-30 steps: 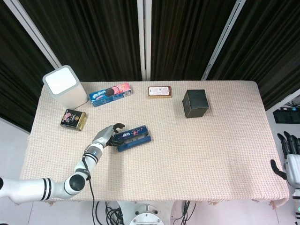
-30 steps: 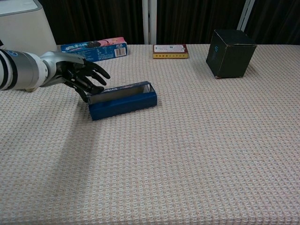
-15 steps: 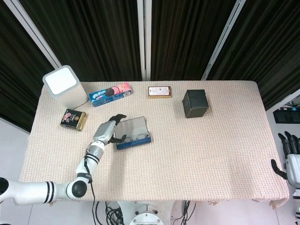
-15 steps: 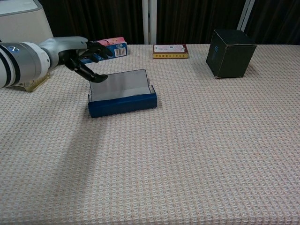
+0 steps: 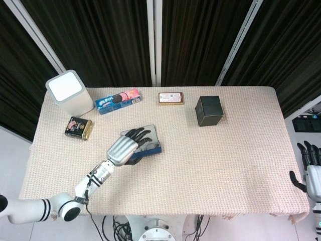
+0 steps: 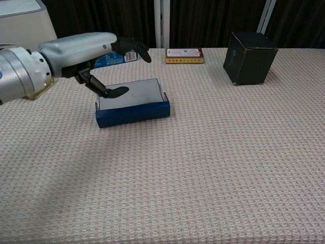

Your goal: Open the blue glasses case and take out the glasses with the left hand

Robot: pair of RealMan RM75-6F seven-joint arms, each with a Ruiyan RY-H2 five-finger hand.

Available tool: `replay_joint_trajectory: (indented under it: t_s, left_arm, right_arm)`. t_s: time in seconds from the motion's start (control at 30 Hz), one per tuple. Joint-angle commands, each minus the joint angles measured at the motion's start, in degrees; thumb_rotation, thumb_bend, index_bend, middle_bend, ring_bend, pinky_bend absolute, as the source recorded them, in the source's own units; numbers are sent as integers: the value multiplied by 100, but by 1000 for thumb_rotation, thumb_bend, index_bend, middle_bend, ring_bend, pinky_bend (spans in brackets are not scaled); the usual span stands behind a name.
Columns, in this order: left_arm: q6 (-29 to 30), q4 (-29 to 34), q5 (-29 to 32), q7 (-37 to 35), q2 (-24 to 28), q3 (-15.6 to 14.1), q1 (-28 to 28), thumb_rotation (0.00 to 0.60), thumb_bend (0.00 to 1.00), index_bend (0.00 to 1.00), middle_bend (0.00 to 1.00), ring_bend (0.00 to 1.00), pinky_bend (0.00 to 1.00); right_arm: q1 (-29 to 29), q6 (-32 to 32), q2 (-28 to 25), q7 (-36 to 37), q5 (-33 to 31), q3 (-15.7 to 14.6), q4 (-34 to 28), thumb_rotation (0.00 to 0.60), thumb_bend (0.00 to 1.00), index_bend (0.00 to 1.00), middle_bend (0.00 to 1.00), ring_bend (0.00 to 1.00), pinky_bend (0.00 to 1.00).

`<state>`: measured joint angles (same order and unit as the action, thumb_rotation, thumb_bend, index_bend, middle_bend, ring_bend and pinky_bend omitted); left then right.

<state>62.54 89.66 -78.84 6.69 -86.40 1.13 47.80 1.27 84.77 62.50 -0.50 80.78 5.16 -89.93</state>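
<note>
— What does the table (image 5: pixel 210 160) look like?

— A woven beige cloth covers it, with black curtains (image 5: pixel 100 35) and pale strips behind. The blue glasses case (image 6: pixel 133 113) lies open left of centre, its lid (image 6: pixel 133 91) tipped back.

— And the left hand (image 5: pixel 125 146)?

— It hovers over the open case with fingers spread and nothing in its grasp. The glasses are hidden under it.

— The right hand (image 5: pixel 310 165)?

— It hangs off the table's right edge, fingers apart, empty.

— Anything else?

— A white box (image 5: pixel 68 93), a biscuit pack (image 5: pixel 118 100), a small tin (image 5: pixel 78 127), a flat packet (image 5: pixel 170 98) and a black cube (image 5: pixel 208 110) near the far side.
</note>
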Motion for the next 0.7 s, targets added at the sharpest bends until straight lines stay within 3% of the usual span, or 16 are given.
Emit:
replay_joint_trajectory:
  t_s: [0.03,0.23,0.7]
  left_arm:
    - [-274,-217,-539,-185,131,-378,16,600,369,324,45,0,111]
    - [-584,-333,-705,231,21,-459,62,600,367,324,3,0,53]
    - [-941,-760,-388,1139,-505,-74,160,600,353,267,0,0,0]
  right_arm:
    - [-1,1,1,0,-3,1,-3,600,305,0,0,0,0]
    - [0,-22,11,-5,-35,3,0,600,305,0,0,0,0]
    - [-5,-71,-2,77,-107,17,43,600,306,0,0,0,0]
